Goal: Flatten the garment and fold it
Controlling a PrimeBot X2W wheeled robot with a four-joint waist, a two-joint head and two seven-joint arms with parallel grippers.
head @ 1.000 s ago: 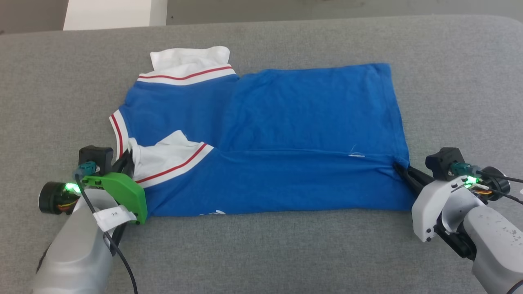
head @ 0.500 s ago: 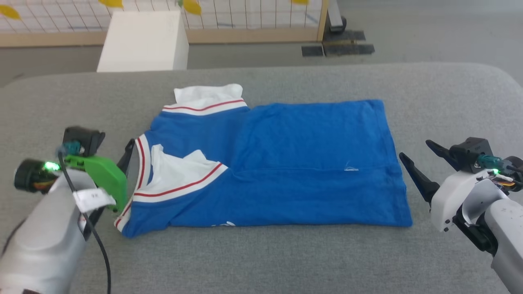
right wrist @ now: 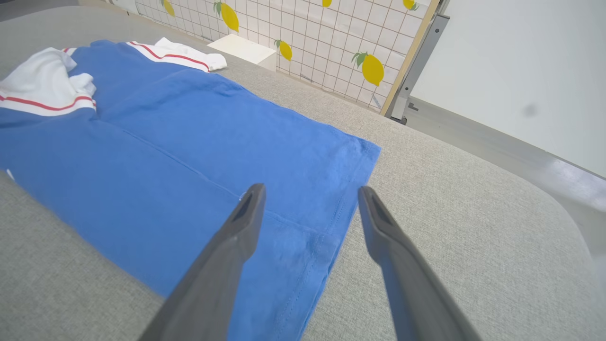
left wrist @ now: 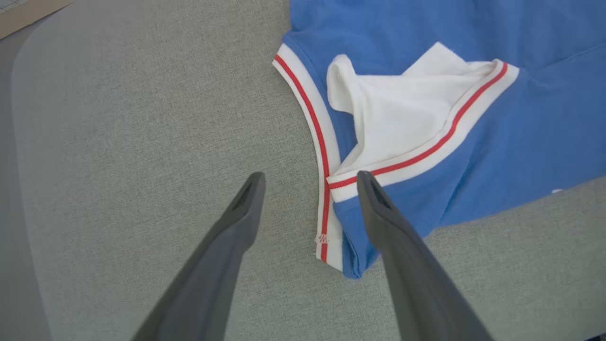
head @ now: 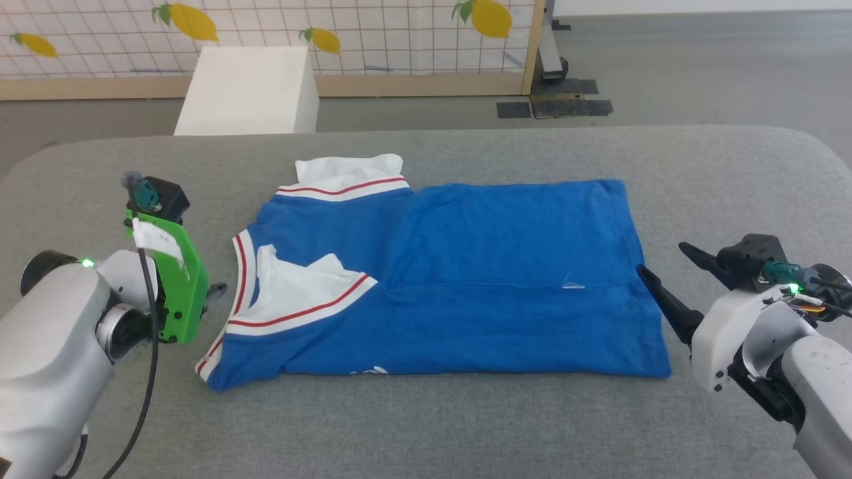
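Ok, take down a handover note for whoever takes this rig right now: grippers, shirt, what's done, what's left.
Left gripper: open, holding nothing, at the collar end of the royal-blue jersey T-shirt with white sleeves.
Right gripper: open, holding nothing, at the hem end.
Shirt lies on the grey fabric-covered table, collar to the robot's left.
Done: near long side folded over the body, near white sleeve on top.
Left: far white sleeve sticks out; probably fold the far side in, then fold crosswise.

Pale grey forearms (head: 46,346), black cable (head: 148,372), green LEDs (head: 793,289). Left hand (left wrist: 310,176) carries green bracket (head: 176,286), white tag (head: 158,241); dark tapered fingers (right wrist: 227,255).
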